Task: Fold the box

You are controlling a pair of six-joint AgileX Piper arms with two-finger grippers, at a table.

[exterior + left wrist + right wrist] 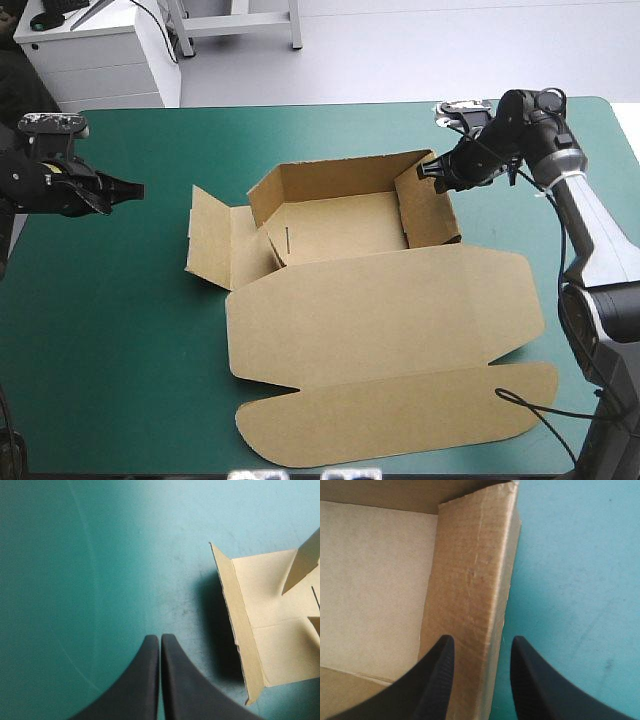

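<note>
The brown box (380, 310) lies mid-table as an open tray, its far wall and right wall (428, 205) raised and its lid flat toward the front edge. A left flap (212, 240) (270, 630) lies nearly flat, also seen ahead of the left fingers. My right gripper (425, 172) is open at the box's far right corner. In the right wrist view this gripper (484, 640) straddles the right wall (470, 570), one finger inside, one outside. My left gripper (135, 190) hovers left of the box. It is shut and holds nothing (160, 639).
A stretch of teal-green cover (110, 300) separates my left gripper from the box's left flap. The lid's front flap (400, 420) reaches almost to the table's front edge.
</note>
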